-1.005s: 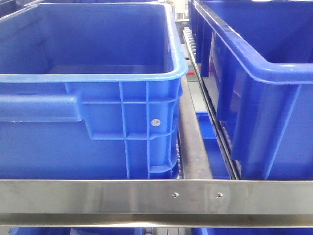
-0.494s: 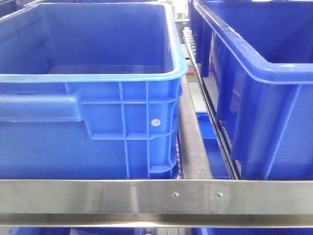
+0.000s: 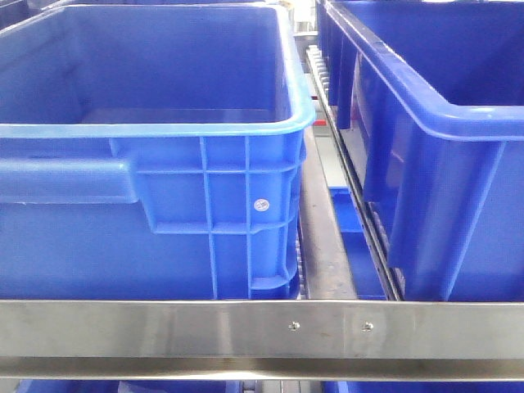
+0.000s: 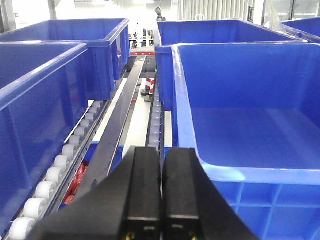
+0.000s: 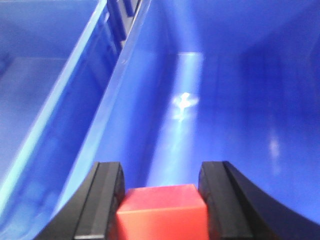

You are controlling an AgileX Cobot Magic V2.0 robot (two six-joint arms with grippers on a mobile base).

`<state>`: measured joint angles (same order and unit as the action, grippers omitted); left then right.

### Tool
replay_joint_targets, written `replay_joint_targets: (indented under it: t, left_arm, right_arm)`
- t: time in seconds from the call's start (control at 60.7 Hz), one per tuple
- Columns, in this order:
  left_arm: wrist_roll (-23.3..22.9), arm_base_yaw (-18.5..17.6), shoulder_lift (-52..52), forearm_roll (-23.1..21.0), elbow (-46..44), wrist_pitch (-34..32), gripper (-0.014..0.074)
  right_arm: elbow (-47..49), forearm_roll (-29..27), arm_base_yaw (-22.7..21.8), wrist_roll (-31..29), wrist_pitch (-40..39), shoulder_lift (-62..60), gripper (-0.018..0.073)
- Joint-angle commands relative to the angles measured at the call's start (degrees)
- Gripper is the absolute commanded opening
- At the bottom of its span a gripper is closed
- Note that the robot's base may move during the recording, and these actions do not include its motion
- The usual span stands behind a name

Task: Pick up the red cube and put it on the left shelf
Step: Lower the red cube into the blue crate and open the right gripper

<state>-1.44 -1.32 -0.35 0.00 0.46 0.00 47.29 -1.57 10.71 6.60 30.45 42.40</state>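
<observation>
Small red plastic cube [image 5: 162,212] | pinched in right gripper [image 5: 162,200] above big blue plastic crate [image 5: 225,100] | left gripper [image 4: 161,190] closed, empty | step: placing | next: likely lower, let go.

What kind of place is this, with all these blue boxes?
Probably a warehouse or factory storage line: big blue plastic crates sit in rows on a steel rack with roller tracks. The right gripper holds a red cube.

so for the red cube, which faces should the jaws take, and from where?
The red cube sits between the right gripper fingers, clamped on its two opposite side faces, approached end-on along the wrist axis. Those flat, parallel faces suit the pads; its top face stays clear. That looks like the right hold for lowering it into the blue crate.
</observation>
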Motion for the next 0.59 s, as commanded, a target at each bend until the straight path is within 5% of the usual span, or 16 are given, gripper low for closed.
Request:
replay_joint_targets:
  t: [0.0, 0.461, 0.577]
  left_arm:
    - [0.01, -0.21, -0.94, 0.0, 1.41, -4.74, 0.0101]
    - [0.01, -0.21, -0.94, 0.0, 1.41, -4.74, 0.0101]
    - [0.01, -0.21, -0.94, 0.0, 1.41, -4.74, 0.0101]
  right_arm:
    - [1.67, 3.11, 0.11, -0.32, -8.26, 3.24, 0.0056]
    - [4.0, 5.75, -2.53, -0.32, -23.52, 26.4, 0.0065]
    - [6.57, 5.75, -3.03, -0.32, -23.52, 30.22, 0.0158]
